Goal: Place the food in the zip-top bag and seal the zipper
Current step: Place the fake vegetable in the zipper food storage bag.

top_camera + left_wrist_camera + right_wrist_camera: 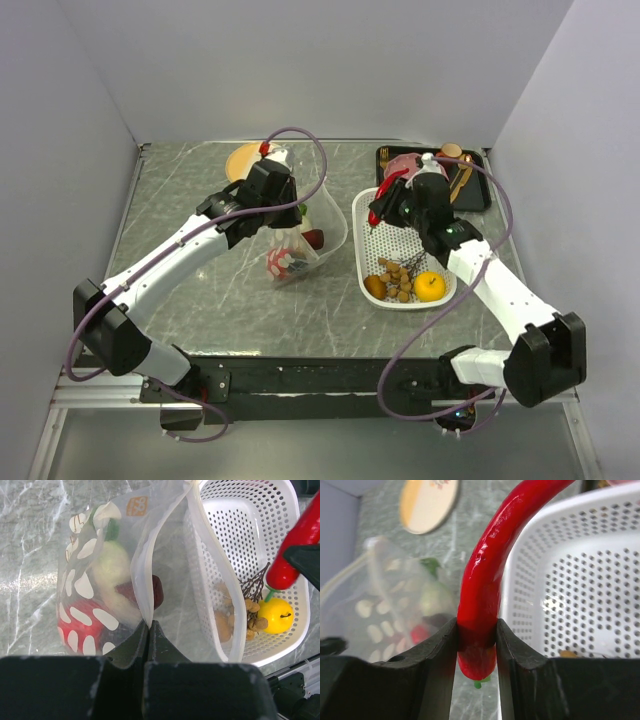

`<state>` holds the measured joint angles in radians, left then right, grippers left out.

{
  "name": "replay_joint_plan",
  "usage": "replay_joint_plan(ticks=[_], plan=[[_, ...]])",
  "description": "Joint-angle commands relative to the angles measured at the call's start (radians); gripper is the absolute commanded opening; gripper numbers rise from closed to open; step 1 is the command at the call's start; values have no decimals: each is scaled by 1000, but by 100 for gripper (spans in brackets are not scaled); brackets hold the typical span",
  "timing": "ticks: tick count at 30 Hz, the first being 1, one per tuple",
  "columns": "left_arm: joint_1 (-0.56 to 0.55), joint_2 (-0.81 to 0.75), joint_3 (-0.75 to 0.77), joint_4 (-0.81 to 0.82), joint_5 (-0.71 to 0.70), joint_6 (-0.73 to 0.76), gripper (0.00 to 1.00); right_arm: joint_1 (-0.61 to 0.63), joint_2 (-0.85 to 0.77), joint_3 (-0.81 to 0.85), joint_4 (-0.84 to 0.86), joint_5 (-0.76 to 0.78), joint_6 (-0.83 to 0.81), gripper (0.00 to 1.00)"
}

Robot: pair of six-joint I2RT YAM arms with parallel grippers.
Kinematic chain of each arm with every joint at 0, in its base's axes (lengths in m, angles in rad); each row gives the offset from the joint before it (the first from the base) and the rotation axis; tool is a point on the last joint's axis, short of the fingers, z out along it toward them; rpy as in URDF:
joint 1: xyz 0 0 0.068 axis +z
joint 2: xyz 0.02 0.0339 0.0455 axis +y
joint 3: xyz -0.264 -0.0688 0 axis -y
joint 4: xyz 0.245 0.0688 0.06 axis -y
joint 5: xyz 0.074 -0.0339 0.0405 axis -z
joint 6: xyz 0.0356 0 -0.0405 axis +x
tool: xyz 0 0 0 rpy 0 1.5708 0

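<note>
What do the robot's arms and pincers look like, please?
The left arm and right arm share white tubular links and chunky black joints, each trailed by a looping purple cable. The left pincer and right pincer have two blunt black fingers.

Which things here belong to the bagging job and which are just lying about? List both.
Job: clear dotted plastic zip-top bag, pinched by left gripper; long red toy chili in right gripper; yellow round fruit, brown oval, small brown nuts.
Lying about: white perforated basket; black tray with pink plate; round orange disc.
</note>
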<state>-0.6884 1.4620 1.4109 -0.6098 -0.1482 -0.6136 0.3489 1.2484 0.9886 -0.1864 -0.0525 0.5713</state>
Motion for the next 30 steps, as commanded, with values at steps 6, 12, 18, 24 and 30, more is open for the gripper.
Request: replay_joint_plan(ticks=[6, 12, 18, 24, 30], plan=[[3, -9, -4, 35, 13, -6, 1, 119, -52, 84, 107, -63, -56, 2], [3, -9, 3, 36, 19, -5, 1, 200, -23, 127, 123, -69, -91, 2], [3, 0, 11, 31, 24, 0, 1, 222, 49, 171, 96, -122, -114, 2], [3, -2, 20, 28, 12, 0, 1, 237, 109, 173, 119, -184, -128, 3], [3, -12, 5, 48, 21, -15, 1, 262, 161, 205, 65, -207, -143, 3]])
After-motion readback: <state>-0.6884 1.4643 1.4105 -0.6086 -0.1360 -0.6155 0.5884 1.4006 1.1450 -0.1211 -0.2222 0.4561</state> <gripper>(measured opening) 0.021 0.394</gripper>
